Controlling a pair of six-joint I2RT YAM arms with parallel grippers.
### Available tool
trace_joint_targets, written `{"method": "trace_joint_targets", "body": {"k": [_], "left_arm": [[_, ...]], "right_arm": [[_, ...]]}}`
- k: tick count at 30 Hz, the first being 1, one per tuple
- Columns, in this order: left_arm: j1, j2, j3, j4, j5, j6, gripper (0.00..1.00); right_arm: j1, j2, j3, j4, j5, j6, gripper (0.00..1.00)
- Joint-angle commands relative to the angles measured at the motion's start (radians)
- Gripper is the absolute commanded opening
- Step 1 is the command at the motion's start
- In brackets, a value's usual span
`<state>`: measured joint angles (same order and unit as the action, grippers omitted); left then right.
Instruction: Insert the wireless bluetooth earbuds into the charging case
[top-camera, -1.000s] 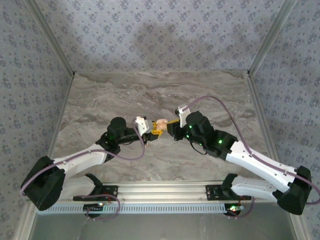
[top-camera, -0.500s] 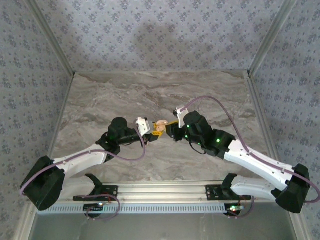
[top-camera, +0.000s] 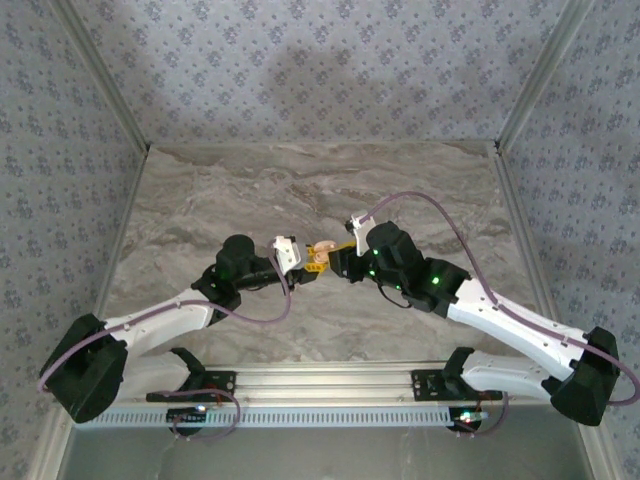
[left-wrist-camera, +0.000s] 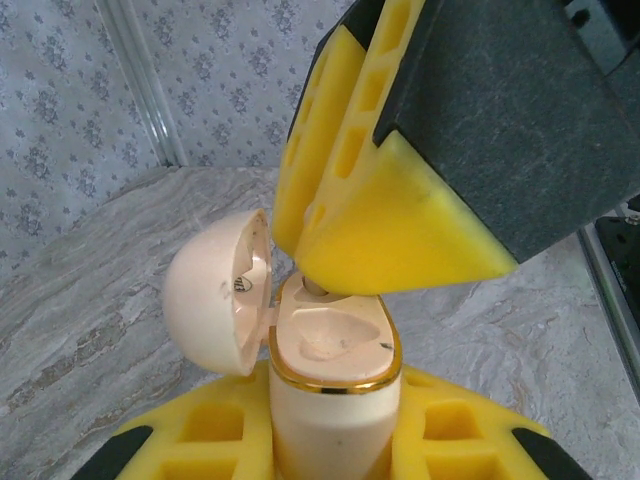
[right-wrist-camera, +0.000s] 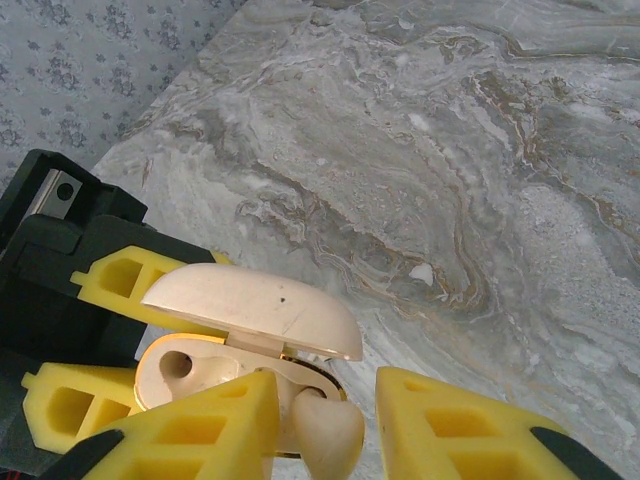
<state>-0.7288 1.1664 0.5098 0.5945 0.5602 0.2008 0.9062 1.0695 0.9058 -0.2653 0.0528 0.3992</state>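
The cream charging case (left-wrist-camera: 330, 400) with a gold rim stands upright between my left gripper's (left-wrist-camera: 330, 445) yellow fingers, which are shut on its body. Its lid (left-wrist-camera: 210, 290) is swung open to the left. One pale-pink earbud (right-wrist-camera: 330, 435) sits in the case's near slot, and the other slot (right-wrist-camera: 175, 365) is empty. My right gripper (right-wrist-camera: 325, 400) straddles that earbud with its jaws open: the left finger is against it and a gap shows on the right. From above, both grippers meet at the case (top-camera: 321, 254) mid-table.
The marble tabletop (top-camera: 300, 190) spreads around the grippers, bounded by patterned walls and metal posts (top-camera: 525, 90). A small white fleck (right-wrist-camera: 422, 272) lies on the marble beyond the case; I cannot tell what it is.
My right gripper's jaws have widened around the earbud. Both arms and the case have barely shifted.
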Motion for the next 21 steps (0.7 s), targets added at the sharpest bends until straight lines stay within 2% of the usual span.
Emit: {"method": "trace_joint_targets", "body": {"k": [1, 10, 21], "left_arm": [[-0.009, -0.013, 0.038, 0.044, 0.007, 0.008, 0.13], [-0.009, 0.039, 0.013, 0.164, 0.006, -0.046, 0.13], [-0.01, 0.054, 0.015, 0.171, 0.01, -0.049, 0.13]], "right_arm": [[0.0, -0.025, 0.027, -0.011, -0.038, 0.004, 0.37], [-0.016, -0.034, 0.028, -0.012, -0.051, 0.004, 0.44], [-0.035, -0.037, 0.037, -0.009, -0.06, 0.003, 0.5]]}}
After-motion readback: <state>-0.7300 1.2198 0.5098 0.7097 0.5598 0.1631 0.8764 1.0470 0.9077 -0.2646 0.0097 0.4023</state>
